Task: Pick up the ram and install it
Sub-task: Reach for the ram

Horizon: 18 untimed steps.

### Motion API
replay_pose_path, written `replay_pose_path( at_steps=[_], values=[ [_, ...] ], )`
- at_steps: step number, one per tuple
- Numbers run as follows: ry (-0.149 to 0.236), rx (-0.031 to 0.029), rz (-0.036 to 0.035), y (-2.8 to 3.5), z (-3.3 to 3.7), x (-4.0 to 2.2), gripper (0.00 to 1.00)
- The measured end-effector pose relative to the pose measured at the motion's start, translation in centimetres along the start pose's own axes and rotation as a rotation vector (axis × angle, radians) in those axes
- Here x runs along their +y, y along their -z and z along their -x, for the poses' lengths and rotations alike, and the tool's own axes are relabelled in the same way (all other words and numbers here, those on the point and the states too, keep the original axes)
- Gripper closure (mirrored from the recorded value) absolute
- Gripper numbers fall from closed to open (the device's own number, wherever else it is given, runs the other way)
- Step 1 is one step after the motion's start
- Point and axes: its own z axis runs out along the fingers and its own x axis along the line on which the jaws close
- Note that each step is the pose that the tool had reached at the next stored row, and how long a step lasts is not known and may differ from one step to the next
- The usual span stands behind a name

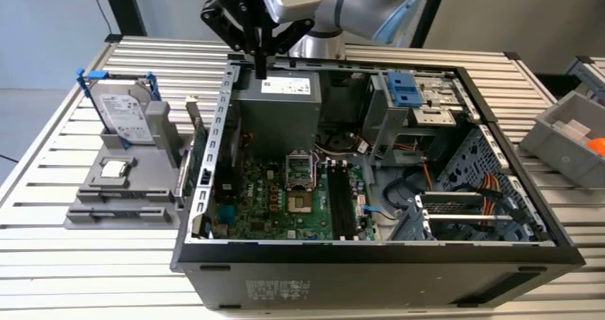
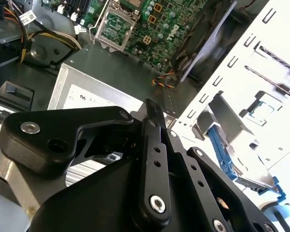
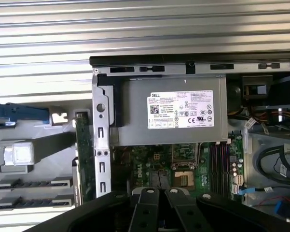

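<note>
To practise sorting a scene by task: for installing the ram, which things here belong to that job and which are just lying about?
Job: ram, upright in the grey holder beside the computer case; black motherboard slots; gripper, above the case.
Lying about: hard drive; processor chip; power supply; grey bin.

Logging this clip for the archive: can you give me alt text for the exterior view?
A robot arm's gripper hangs above the far edge of an open computer case, near the power supply. The ram stands in a grey fixture on the exterior view's left of the case, beside a hard drive.
</note>
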Motion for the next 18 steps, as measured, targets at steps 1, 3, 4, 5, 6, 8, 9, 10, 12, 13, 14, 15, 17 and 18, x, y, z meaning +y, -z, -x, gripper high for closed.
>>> replay_pose_path(
  at_steps=[1, 3, 4, 5, 6, 8, 9, 10, 12, 13, 14, 15, 17, 18],
  values=[
    [0.000, 0.0000, 0.0000, 0.00, -0.05, 0.00, 1.00],
    [0.000, 0.0000, 0.0000, 0.00, -0.14, -0.01, 1.00],
    [0.000, 0.0000, 0.0000, 0.00, -0.18, -0.01, 1.00],
    [0.000, 0.0000, 0.0001, 0.00, -0.22, -0.02, 1.00],
    [0.000, 0.0000, 0.0000, 0.01, -0.26, -0.02, 1.00],
    [0.000, 0.0000, 0.0000, 0.01, -0.33, -0.02, 1.00],
    [0.000, 0.0000, 0.0000, 0.01, -0.36, -0.03, 1.00],
    [0.000, 0.0000, 0.0000, 0.01, -0.40, -0.03, 1.00],
    [0.000, 0.0000, -0.0001, 0.01, -0.47, -0.03, 1.00],
    [0.000, 0.0000, 0.0000, 0.01, -0.50, -0.04, 1.00],
    [0.000, 0.0000, 0.0000, 0.01, -0.54, -0.04, 1.00],
    [0.000, 0.0000, 0.0000, 0.01, -0.57, -0.04, 1.00],
    [0.000, 0.0000, 0.0000, 0.01, -0.64, -0.05, 1.00],
    [0.000, -0.0001, 0.0000, 0.01, -0.68, -0.05, 1.00]
  ],
)
